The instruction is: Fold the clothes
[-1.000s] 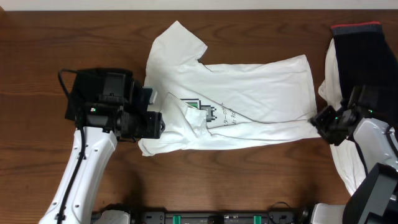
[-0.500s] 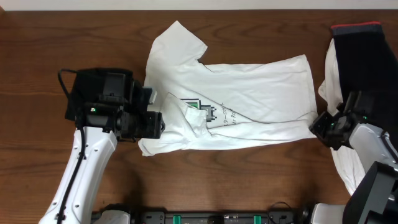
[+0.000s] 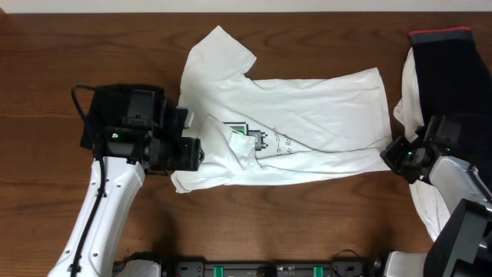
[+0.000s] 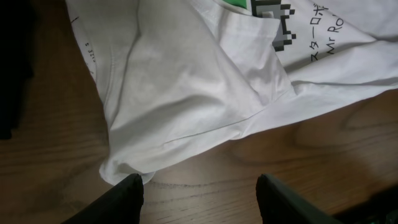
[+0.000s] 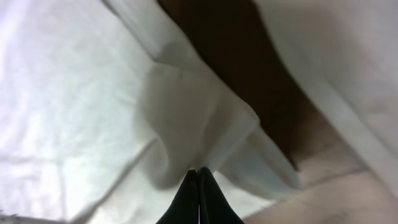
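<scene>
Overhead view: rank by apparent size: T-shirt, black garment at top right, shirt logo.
1. T-shirt
2. black garment, cut off by the frame edge, so its full extent is unknown
3. logo, partly covered by a fold

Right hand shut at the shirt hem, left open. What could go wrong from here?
The right hand seems to pinch only a small pucker at the white T-shirt corner; it may slip or lift one layer.
The left hand is open, holding nothing; a pull could drag the shirt.
The other white garment lies close and could snag.
</scene>
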`<state>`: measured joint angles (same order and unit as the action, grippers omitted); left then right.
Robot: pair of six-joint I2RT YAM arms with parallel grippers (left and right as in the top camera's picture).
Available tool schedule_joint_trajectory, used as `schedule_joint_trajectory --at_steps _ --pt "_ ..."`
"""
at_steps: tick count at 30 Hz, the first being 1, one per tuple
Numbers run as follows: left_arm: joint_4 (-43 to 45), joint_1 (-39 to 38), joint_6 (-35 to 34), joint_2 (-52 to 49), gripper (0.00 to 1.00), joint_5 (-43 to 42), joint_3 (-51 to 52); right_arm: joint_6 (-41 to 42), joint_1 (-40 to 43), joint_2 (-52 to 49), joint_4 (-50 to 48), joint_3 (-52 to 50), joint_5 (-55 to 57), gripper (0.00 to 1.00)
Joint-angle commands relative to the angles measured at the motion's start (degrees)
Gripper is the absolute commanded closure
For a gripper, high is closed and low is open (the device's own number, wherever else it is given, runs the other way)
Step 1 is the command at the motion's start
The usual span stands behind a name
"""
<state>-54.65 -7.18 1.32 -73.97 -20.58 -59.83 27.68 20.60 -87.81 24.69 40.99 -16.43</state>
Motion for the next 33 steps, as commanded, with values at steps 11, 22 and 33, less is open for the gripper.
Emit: schedule_joint_trajectory --at_steps 11,22,33 --pt "1.7 0.0 0.2 0.3 0.39 0.7 -1.2 5.1 -0.7 -0.6 -9.2 1.7 -19.4 0.99" --pt "1.9 0.0 0.2 0.3 0.38 0.7 -1.2 8.1 -0.7 -0.6 -10.4 1.6 -8.3 0.99" --pt "2.3 -0.9 4.5 -0.3 0.25 0.2 -1.2 10.0 -0.8 -0.6 -13.6 1.6 -6.1 0.99"
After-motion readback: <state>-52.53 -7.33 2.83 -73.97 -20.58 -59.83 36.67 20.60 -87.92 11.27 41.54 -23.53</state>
